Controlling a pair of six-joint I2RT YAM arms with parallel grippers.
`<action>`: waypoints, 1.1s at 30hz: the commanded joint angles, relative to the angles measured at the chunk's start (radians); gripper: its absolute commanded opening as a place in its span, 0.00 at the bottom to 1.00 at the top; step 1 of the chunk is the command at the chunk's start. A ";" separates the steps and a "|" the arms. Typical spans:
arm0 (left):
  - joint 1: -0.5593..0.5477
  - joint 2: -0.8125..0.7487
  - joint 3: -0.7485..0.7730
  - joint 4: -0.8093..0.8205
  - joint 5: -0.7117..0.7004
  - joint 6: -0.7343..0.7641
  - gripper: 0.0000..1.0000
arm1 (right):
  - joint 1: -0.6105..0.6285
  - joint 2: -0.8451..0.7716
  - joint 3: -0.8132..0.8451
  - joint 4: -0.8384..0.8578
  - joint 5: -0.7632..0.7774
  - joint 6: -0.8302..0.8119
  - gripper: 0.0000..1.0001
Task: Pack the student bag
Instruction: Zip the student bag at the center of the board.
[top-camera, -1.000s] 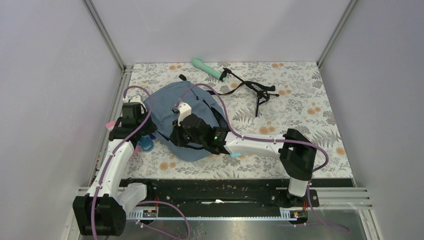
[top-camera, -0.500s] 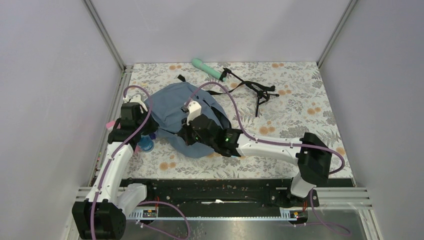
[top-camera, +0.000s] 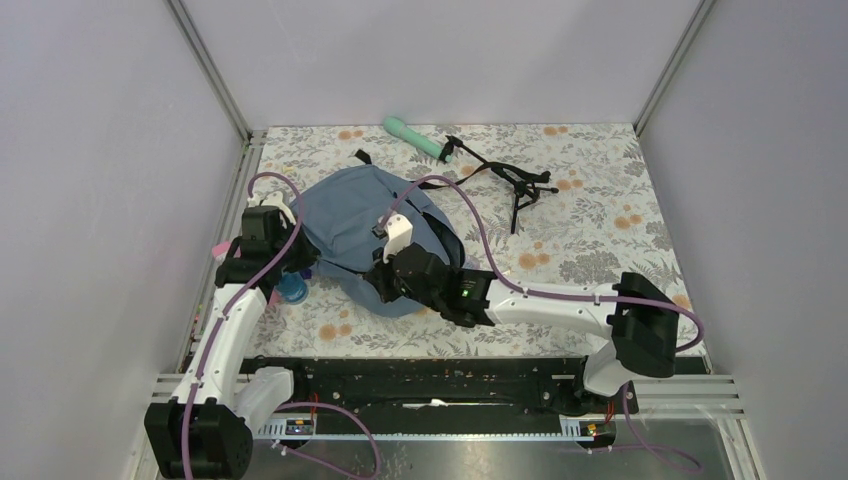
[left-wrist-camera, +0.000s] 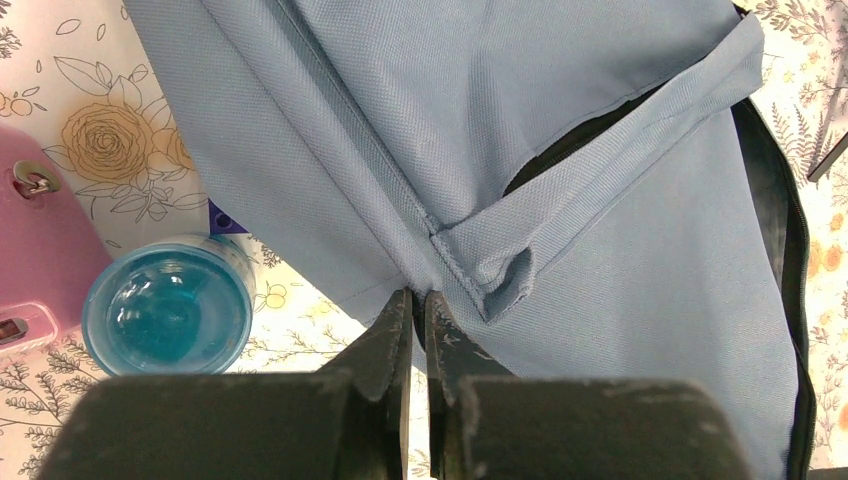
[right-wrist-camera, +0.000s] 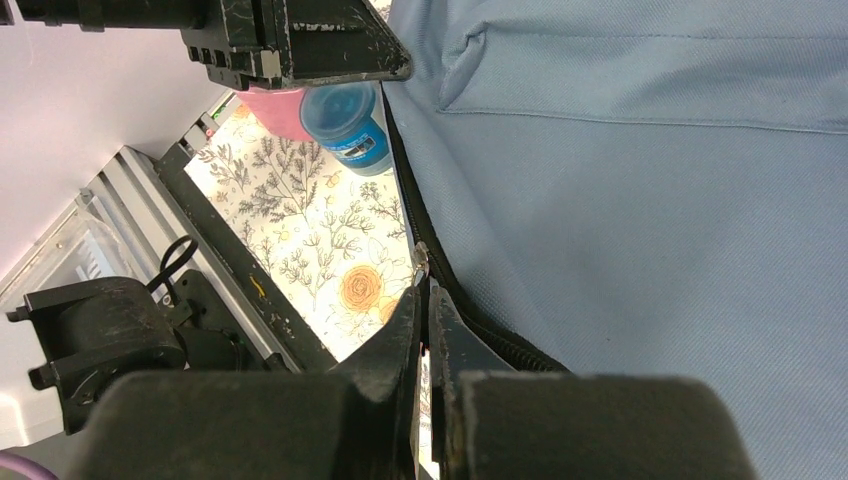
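Moved: right elbow swung out; right gripper (right-wrist-camera: 421, 300), at student bag (top-camera: 340, 220) near rim, now pinches zipper pull (right-wrist-camera: 421, 262).
Hold: left gripper (left-wrist-camera: 412, 310) clamped on bag fabric.
Beside: blue jar (left-wrist-camera: 168, 315), pink case (left-wrist-camera: 40, 240).

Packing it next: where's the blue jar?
Top view, left side: the blue jar stands at the near-left edge of the student bag, next to a pink case.

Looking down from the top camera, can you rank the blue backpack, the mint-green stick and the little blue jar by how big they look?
1. student bag, by far.
2. mint-green stick.
3. blue jar, partly hidden, so this last placing is unsure.
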 joint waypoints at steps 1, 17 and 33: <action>0.044 -0.002 0.031 0.086 -0.154 0.036 0.00 | 0.025 -0.119 -0.005 0.003 0.048 0.001 0.00; 0.059 -0.017 0.038 0.071 -0.212 0.041 0.00 | 0.051 -0.215 -0.077 -0.003 0.115 0.017 0.00; 0.075 -0.043 0.042 0.055 -0.268 0.048 0.00 | 0.052 -0.307 -0.157 -0.058 0.153 0.067 0.00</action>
